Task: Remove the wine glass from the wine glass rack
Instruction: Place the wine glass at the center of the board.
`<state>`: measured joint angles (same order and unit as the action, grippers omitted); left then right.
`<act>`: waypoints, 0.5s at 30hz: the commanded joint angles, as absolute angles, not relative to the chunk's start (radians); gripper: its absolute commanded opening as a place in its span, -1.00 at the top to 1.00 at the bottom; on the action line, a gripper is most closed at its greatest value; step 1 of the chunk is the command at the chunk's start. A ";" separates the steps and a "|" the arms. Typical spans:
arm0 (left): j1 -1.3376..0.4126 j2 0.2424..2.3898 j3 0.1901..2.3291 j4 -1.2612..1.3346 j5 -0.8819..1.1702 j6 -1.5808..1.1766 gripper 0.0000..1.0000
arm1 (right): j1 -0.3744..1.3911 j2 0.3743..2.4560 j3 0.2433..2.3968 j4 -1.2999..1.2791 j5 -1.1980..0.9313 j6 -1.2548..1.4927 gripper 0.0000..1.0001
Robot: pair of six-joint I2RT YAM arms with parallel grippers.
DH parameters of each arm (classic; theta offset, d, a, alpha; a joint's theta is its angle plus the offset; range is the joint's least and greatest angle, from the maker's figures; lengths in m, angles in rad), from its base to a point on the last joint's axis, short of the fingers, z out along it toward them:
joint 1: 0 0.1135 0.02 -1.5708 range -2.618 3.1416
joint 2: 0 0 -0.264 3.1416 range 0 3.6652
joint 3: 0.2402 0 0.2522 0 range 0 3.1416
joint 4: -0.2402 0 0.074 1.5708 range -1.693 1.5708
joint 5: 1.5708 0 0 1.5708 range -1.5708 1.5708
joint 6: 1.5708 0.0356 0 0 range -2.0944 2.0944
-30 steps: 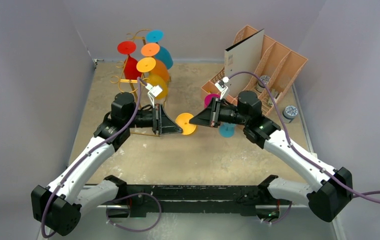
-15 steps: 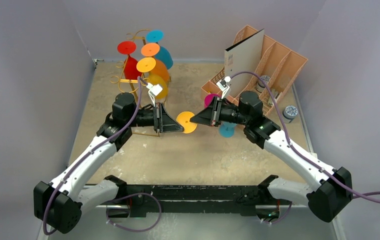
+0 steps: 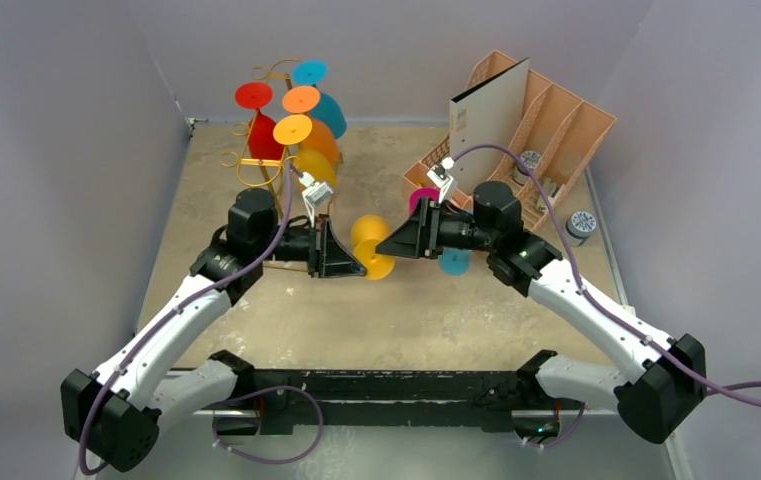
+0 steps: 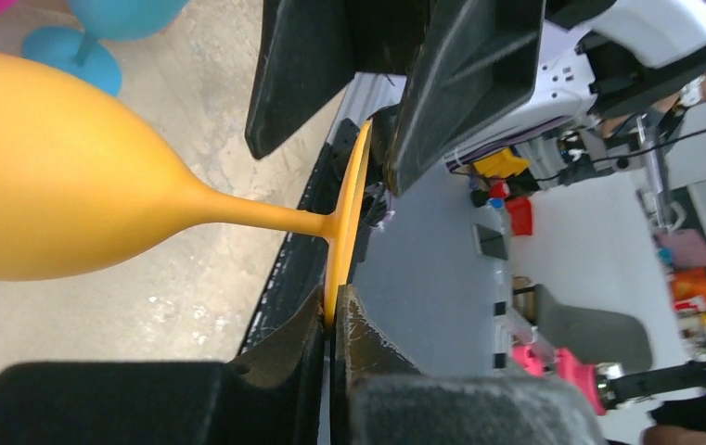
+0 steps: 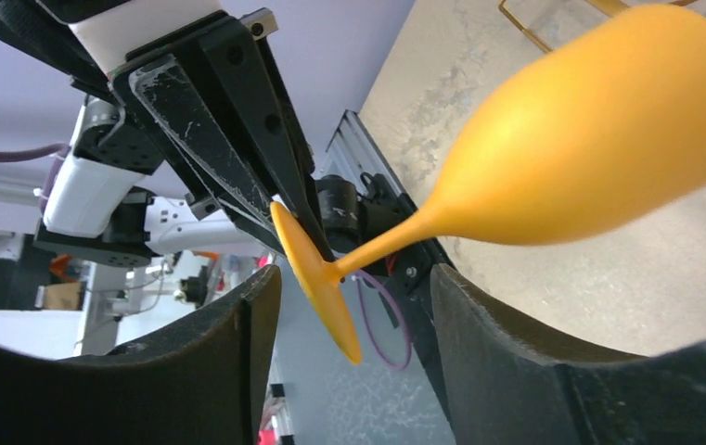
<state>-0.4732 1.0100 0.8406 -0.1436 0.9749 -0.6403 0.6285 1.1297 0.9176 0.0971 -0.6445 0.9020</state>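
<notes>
The left gripper (image 4: 332,320) is pinching the glass (image 3: 369,238) by its foot's rim, mid-table, off the rack (image 3: 256,160) at 10 o'clock. The right gripper (image 5: 353,338) is straddling the same foot, jaws wide. Closing off-centre risks levering the foot loose from that thin grip.

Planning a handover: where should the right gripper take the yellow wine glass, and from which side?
By the thin stem, from the robot's right. The yellow wine glass hangs upside down, its foot clamped by the left gripper; the open right gripper faces the stem.
</notes>
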 commanded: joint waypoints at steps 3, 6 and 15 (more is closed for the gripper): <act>-0.477 0.867 0.855 -0.259 0.935 -0.327 1.00 | 0.629 1.068 1.101 -0.157 -0.640 0.670 -0.36; -0.476 0.792 0.801 -0.238 0.980 -0.231 1.00 | 0.629 1.040 1.147 -0.240 -0.573 0.604 -0.47; -0.477 0.634 0.747 -0.386 0.973 0.110 1.00 | 0.625 0.959 1.162 -0.432 -0.185 0.503 -0.86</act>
<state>-0.4736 0.6903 0.7803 -0.3439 0.9577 -0.1097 0.6281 0.9527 1.1172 -0.2783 -0.3973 0.5808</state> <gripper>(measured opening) 0.009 0.903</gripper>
